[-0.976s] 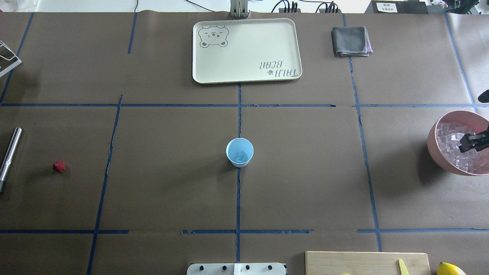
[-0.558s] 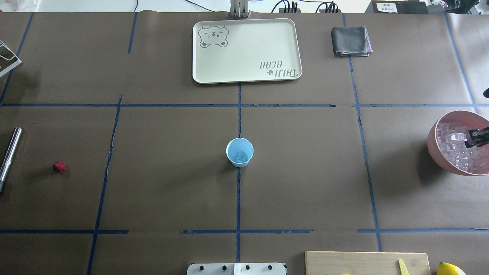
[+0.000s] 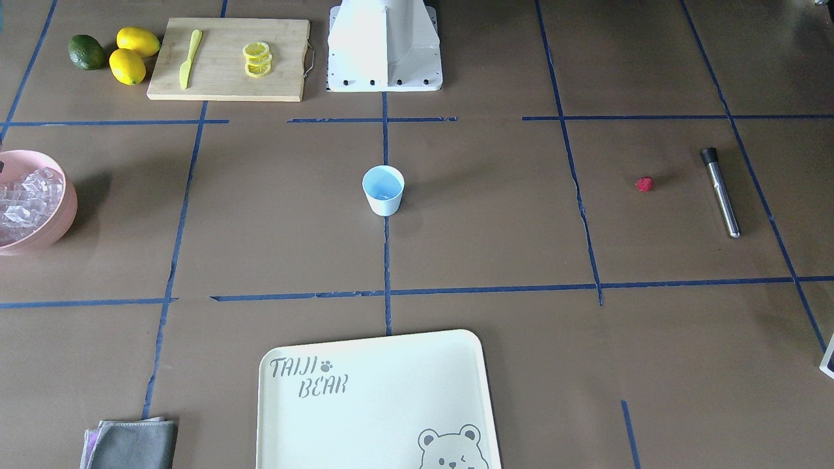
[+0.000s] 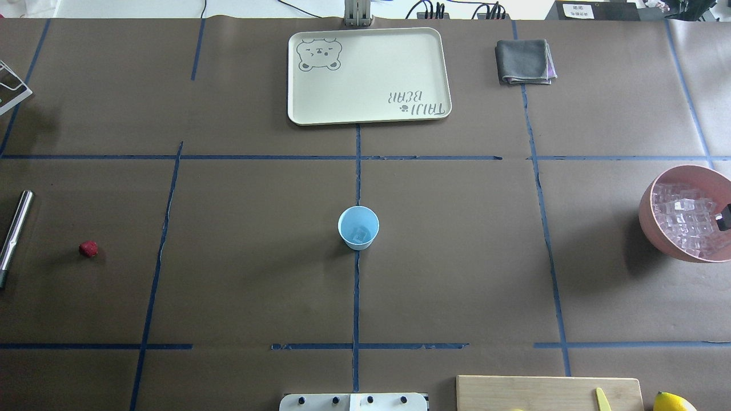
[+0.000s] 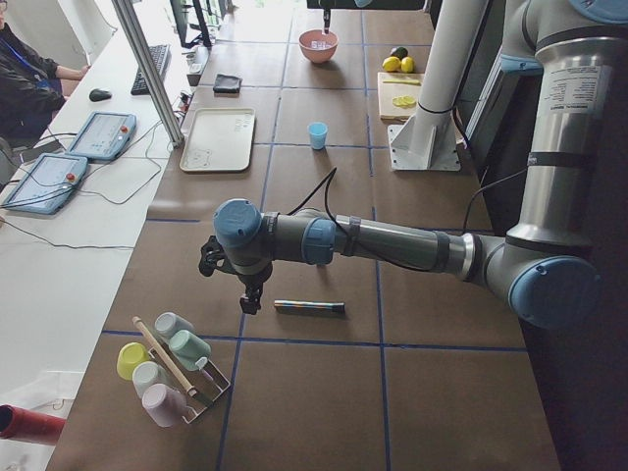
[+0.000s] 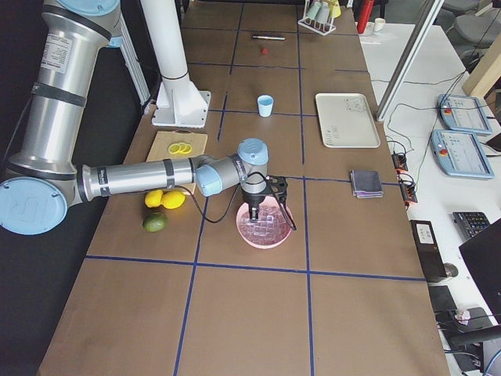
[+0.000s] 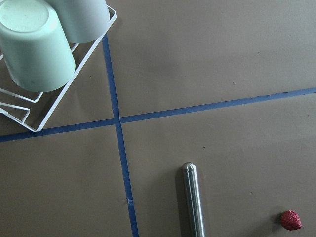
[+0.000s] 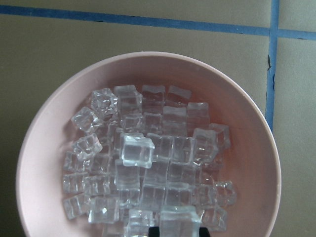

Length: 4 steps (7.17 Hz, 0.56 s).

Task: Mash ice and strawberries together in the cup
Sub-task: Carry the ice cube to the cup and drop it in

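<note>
Brown table [image 4: 457,257], left end effector [image 5: 250,302], right end effector [image 6: 253,214] over ice [image 8: 148,163], left grip empty, its opening unreadable, right grip closed on a cube

The ice [image 8: 137,149] looks glassy and clear, its bowl [image 8: 44,148] smooth matt pink plastic; the muddler [image 7: 194,197] is polished metal.

Cream tray [image 3: 391,404]: "TAIJI BEAR" in grey beside paw mark (upside-down in overhead view).
</note>
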{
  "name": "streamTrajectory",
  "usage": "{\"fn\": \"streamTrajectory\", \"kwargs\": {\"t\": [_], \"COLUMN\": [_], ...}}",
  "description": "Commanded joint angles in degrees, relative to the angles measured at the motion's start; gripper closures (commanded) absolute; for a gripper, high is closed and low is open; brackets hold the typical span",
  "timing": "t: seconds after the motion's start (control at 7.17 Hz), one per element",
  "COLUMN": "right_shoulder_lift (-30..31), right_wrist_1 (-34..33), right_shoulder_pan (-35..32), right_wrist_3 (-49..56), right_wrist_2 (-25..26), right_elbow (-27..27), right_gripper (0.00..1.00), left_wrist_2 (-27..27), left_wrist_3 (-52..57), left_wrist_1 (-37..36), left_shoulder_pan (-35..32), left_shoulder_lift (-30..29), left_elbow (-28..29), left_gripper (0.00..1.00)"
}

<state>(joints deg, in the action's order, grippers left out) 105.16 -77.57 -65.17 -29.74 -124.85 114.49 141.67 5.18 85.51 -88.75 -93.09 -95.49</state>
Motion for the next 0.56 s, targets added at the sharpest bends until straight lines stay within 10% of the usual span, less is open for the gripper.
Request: {"fn": "streamTrajectory", "kwargs": {"t": [0.0,0.42], "right_shoulder_lift": [-8.17,-33.6], "right_wrist_1": [-8.09,-24.76], "right_shoulder_pan": [0.13,7.81], "right_wrist_3": [-0.76,-16.85], "right_wrist_2": [-3.62,-7.96], "right_elbow": [4.06,3.2], "right_gripper": [1.0,1.0], "left_wrist_2": [0.01,-0.08], "left_wrist_3": [0.01,-0.08], "left_wrist_1": [-0.08,-0.17], "left_shoulder_pan": [-0.02,-0.02], "left_shoulder_lift": [0.02,0.02], "left_elbow": [-0.05,-0.05], "left_gripper": [0.0,0.0]}}
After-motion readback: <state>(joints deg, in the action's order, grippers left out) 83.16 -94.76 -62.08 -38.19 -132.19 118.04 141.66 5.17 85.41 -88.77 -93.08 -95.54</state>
